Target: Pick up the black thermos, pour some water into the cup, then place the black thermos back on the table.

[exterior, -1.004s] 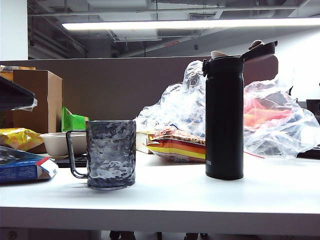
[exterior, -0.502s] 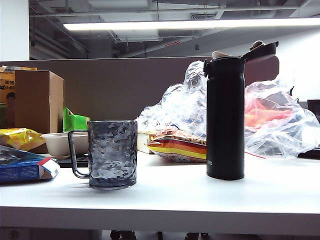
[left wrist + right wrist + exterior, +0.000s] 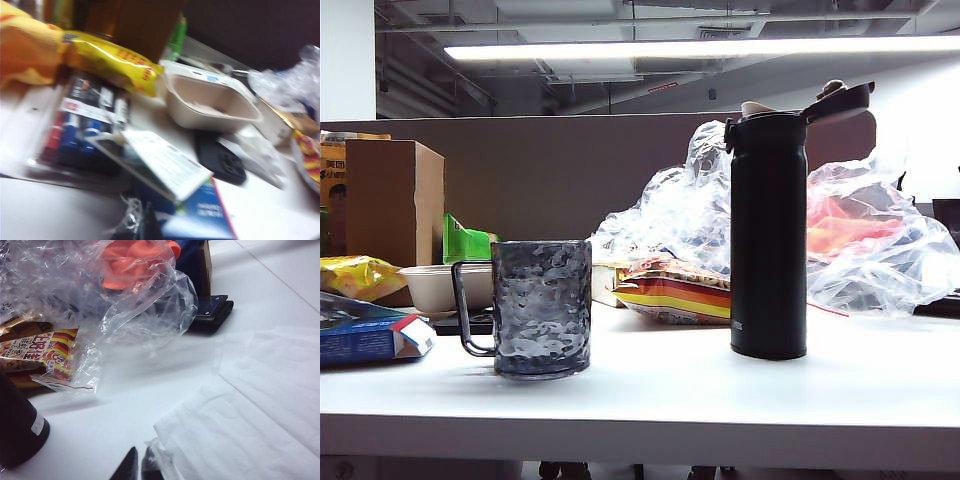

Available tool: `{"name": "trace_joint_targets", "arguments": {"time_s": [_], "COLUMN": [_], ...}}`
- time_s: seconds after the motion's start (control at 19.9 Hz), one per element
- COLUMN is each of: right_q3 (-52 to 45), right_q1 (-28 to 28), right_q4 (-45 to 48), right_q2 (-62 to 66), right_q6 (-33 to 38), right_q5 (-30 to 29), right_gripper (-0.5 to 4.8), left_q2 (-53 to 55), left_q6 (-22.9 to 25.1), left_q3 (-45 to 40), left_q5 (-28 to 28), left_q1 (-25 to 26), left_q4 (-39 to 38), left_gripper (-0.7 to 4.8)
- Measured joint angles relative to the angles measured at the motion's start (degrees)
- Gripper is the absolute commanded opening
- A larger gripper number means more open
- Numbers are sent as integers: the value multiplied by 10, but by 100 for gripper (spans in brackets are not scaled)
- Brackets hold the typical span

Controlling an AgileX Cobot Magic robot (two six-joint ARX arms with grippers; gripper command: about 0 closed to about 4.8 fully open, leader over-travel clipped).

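Thermos [image 3: 768, 235] stood upright on the table [image 3: 740, 400], lid flipped open, well to the right of your cup [image 3: 541, 308], which sat upright with its handle facing left; whether it held water, you could not have told. Behind the cup a beige bowl [image 3: 438, 286] looked empty from your left wrist view. A clear plastic bag [image 3: 865, 245] held something orange-red. Neither arm showed in the exterior view. Your left gripper [image 3: 142, 225] hung over the blue box [image 3: 197, 217], tips together, holding nothing. Your right gripper [image 3: 137, 467] hovered above bare table near the thermos base, fingers nearly touching, empty.
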Motion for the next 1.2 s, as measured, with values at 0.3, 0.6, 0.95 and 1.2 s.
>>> {"name": "trace_joint_targets", "arguments": {"time_s": [0.3, 0.6, 0.95, 1.2], "right_q3": [0, 0, 0, 0], "right_q1": [0, 0, 0, 0], "right_q4": [0, 0, 34, 40], "right_q2": [0, 0, 0, 0], "right_q6": [0, -6, -131, -155], "right_q5": [0, 0, 0, 0], "right_gripper": [23, 23, 23, 22], "left_q2": [0, 0, 0, 0], "left_q6": [0, 15, 133, 141], "left_q3": [0, 0, 0, 0], "left_q5": [-5, -3, -65, -69], "left_q1": [17, 17, -12, -14], "left_q4": [0, 2, 38, 50], "left_gripper": [4, 4, 4, 4]}}
